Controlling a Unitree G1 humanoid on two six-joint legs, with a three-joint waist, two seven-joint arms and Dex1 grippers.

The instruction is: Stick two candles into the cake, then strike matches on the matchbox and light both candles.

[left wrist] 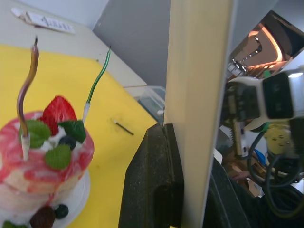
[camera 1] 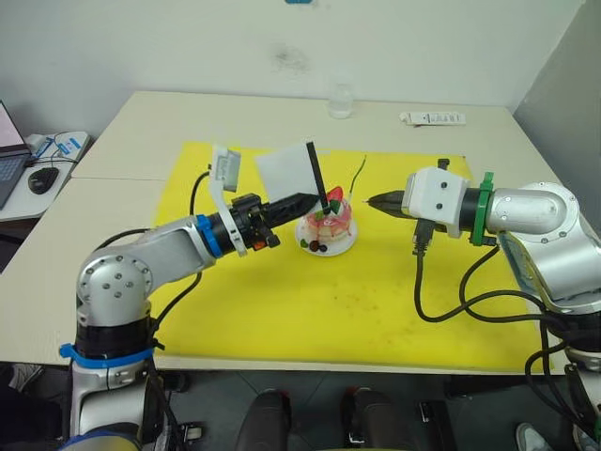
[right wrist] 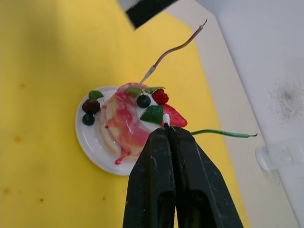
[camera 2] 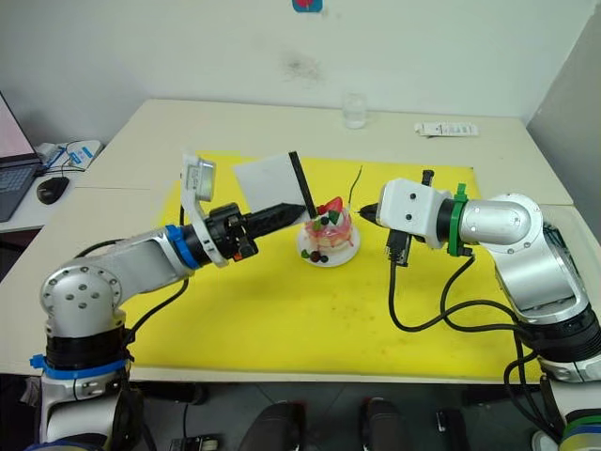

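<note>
Beige table (camera 1: 141, 132) against a white wall (camera 1: 141, 47)

My left claw (left wrist: 164, 175) pinches the matchbox (left wrist: 199, 95), which runs off the top of my left wrist view and blocks the middle of it; print not readable. In the head views the box's black strip crosses in front of one candle (left wrist: 26, 99). My right claw (right wrist: 167, 130) is to the right of the cake; whether a match sits between its closed tips, can't tell. Laptop (camera 1: 7, 155) cut by the edge.
</note>
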